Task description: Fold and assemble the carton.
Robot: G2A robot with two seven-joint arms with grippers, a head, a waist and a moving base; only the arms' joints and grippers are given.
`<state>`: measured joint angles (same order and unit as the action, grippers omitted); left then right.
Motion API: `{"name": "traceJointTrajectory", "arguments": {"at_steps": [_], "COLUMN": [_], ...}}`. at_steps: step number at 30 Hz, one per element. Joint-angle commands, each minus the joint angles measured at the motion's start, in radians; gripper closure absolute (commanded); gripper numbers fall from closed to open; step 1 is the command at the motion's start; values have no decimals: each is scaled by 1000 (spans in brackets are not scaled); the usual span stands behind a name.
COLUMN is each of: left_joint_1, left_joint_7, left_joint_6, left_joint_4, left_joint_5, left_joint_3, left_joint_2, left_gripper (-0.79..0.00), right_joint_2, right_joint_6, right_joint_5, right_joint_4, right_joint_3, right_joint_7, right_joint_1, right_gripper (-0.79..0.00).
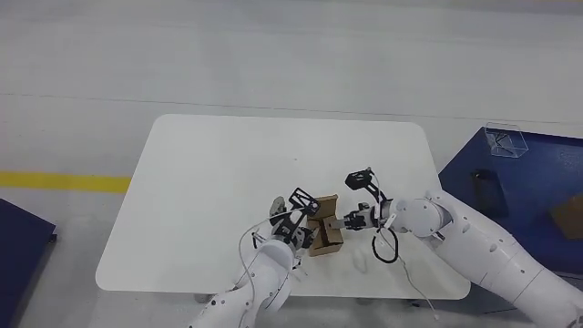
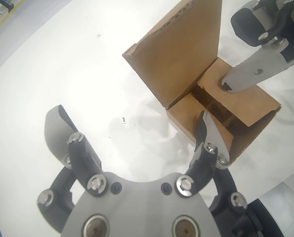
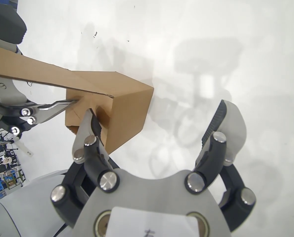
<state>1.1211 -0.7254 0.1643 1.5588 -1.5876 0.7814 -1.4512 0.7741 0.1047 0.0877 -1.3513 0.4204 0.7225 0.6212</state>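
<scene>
You are pressing on the carton (image 1: 323, 228) at a fragile stage. It is lying near the front edge of the white surface (image 1: 228, 182), between the two arms.

The left gripper (image 2: 131, 110) is standing wide open and gripping nothing. One of its fingers is pressing on the near inner flap (image 2: 184, 117) while the other is hanging free over the surface. The right gripper (image 3: 156, 107) is likewise spread wide and grasping nothing, and is pushing the far inner flap (image 2: 250, 99) with a single finger.

Because neither gripper is clamping the cardboard, I judge these to be the likely failures:

- **Sliding or turning:** uneven pressure from the two fingers is likely to be pushing the carton across the smooth surface.
- **Flaps springing back:** this is likely the moment either finger is easing off.
- **A fingertip slipping:** one could drop into the dark gap (image 2: 216, 109) between the flaps and jam there.
- **The tall outer flap (image 2: 186, 50):** it is standing upright and not yet folded. Closing it while a finger is lying beneath could trap that finger or crease the board.

As for contents, the carton is showing nothing inside through the gap, though most of its interior is hidden. A small clear bin (image 1: 506, 138) is sitting on the blue stand, well apart. I cannot tell what it is holding.
</scene>
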Motion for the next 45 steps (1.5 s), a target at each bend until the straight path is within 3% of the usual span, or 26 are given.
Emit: {"name": "traceJointTrajectory", "arguments": {"at_steps": [1,13,18,22,32,35,36,38,39,40,45], "left_joint_1": [-9,-24,-20,-15,-106,-127,-130,-137,-137,-137,-132], "left_joint_7": [-1,0,59,137,268,283,283,279,279,279,297], "left_joint_6": [3,-25,-66,-177,-535,-607,-621,-630,-632,-639,-642], "left_joint_4": [-15,-47,-34,-26,-190,-228,-237,-244,-246,-249,-254], "left_joint_5": [6,46,86,170,360,424,439,449,452,461,484], "left_joint_3": [-2,15,45,96,168,180,184,188,188,189,200], "left_joint_2": [-6,-24,-25,-18,-7,-6,-6,-5,-4,-4,-1], "left_gripper": [-785,-785,-785,-785,-785,-548,-299,-191,-58,0,0], "right_joint_2": [5,27,19,-1,-91,-112,-118,-128,-132,-136,-147], "right_joint_6": [-1,-3,23,52,98,89,85,77,74,71,48], "right_joint_5": [13,58,38,6,-26,-25,-23,-21,-19,-20,-52], "right_joint_4": [6,22,21,10,-74,-116,-129,-156,-168,-178,-213], "right_joint_3": [4,47,99,163,373,422,436,462,474,485,533], "right_joint_7": [0,15,21,23,23,21,18,13,11,9,0], "right_joint_1": [2,17,24,41,169,220,237,269,284,298,358], "right_gripper": [-785,-785,-785,-785,-785,-785,-785,-785,-785,-785,-785]}}
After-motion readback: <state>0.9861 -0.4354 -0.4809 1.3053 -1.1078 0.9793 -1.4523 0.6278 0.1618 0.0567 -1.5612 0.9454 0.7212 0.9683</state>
